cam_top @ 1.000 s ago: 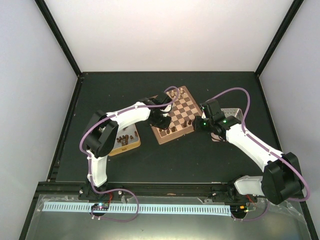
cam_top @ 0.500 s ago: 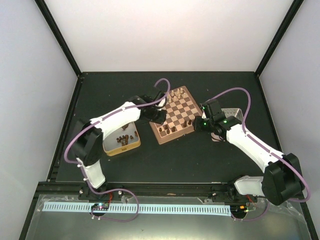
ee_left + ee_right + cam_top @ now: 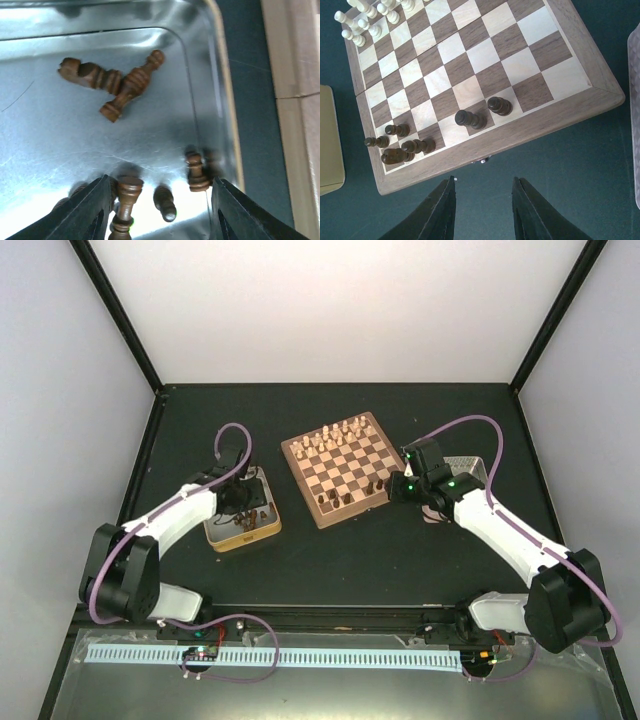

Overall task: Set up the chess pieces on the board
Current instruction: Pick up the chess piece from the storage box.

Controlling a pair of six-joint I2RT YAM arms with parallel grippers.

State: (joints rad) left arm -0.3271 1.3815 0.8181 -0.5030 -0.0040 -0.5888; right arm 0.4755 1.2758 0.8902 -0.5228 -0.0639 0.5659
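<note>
Chess pieces point(image 3: 470, 119): a few dark ones stood near the board's near rim; others lay loose in the tin.
Board point(image 3: 336, 468): on the dark table point(image 3: 400, 550) between the arms, pale chessmen point(image 3: 367, 22) along its far side.
Tin point(image 3: 60, 130): left of the board, apart from it.
Left gripper point(image 3: 160, 200): low over the tin, fingers wide apart, straddling fallen pieces, gripping none.
Right gripper point(image 3: 482, 200): just off the board's near edge, jaws partly apart, empty.

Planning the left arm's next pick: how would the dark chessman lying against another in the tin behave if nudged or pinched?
Probably rolls: the chessman lies on its side, round-turned, on the smooth shiny floor of the tin. Likely light and rigid, being small turned wood. A nudge would probably also shift the neighbouring piece it touches.
</note>
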